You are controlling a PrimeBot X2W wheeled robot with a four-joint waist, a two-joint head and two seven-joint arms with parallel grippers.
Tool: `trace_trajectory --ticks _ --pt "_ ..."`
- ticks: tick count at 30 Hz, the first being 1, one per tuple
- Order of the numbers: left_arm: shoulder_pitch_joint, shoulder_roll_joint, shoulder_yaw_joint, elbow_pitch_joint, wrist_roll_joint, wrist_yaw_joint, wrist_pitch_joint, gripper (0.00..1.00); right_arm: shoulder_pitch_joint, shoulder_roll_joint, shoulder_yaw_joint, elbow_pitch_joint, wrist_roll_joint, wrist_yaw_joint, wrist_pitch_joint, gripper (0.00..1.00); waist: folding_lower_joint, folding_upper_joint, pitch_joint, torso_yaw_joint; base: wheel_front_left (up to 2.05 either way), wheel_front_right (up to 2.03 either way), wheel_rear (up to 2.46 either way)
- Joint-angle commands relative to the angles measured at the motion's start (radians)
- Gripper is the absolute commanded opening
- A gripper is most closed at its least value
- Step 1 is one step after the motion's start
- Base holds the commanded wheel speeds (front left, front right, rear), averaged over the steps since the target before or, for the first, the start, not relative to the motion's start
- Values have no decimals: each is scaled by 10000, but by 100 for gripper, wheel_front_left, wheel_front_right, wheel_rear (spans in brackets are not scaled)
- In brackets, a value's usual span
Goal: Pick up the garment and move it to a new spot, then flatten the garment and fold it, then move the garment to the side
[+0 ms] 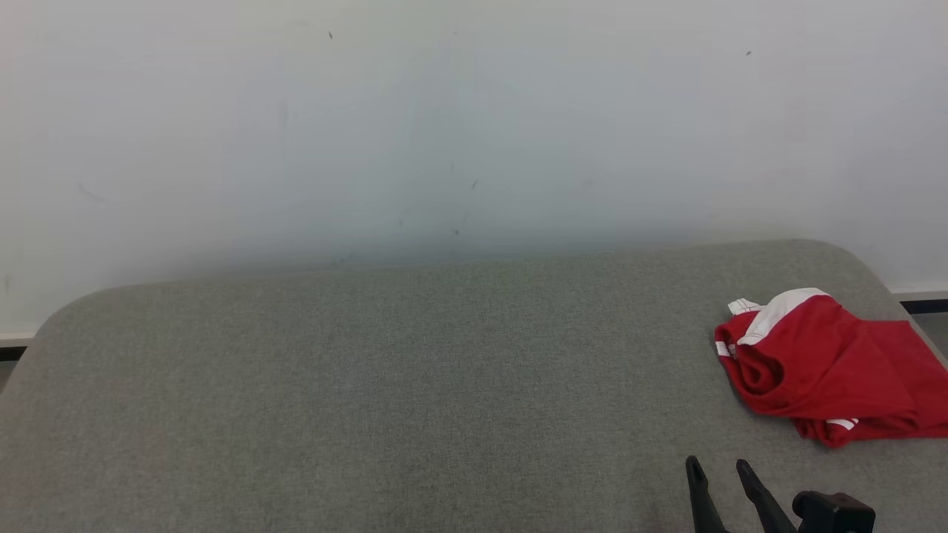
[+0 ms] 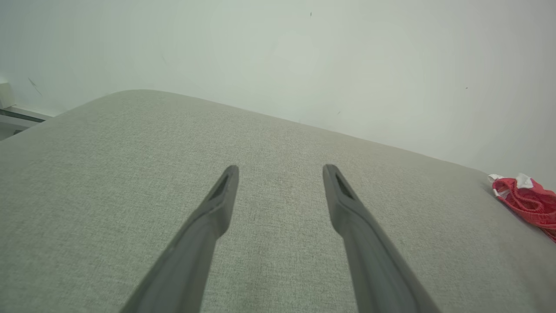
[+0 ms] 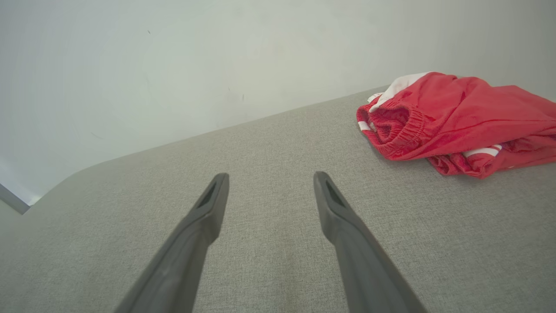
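Red shorts (image 1: pixel 829 370) w/ white trim are bunched up at the far right end of the grey worktop (image 1: pixel 370 385), right by the edge, nothing touching them. The right claw (image 1: pixel 718 465) is spread and empty, near the pile on the robot's side. The left claw (image 2: pixel 281 169) is spread too, well apart from it over bare fabric.

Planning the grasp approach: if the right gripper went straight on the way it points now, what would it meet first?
Probably not the red garment, which lies off to its right. The open right gripper points over bare grey surface toward the white wall; the way looks free, though depth is unclear.
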State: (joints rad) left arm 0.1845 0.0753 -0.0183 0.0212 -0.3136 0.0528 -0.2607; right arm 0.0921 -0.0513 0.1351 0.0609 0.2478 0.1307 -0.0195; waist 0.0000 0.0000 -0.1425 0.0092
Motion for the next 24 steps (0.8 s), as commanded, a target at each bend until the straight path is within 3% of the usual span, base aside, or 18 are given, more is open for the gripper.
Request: trace_trajectory --ticks 1,6,24 --pt "154 -12 27 16 15 -41 -61 0 -54 14 19 24 94 1 -72 0 0 0 0 6 0 0 0" --pt "10 -109 -16 433 -34 13 50 0 276 -4 -3 441 2 0 29 0 0 0 4 0 0 0 0" --pt "-833 -139 163 974 -3075 -425 915 0 -132 -162 -528 610 3374 0 166 0 0 0 212 -14 0 0 0"
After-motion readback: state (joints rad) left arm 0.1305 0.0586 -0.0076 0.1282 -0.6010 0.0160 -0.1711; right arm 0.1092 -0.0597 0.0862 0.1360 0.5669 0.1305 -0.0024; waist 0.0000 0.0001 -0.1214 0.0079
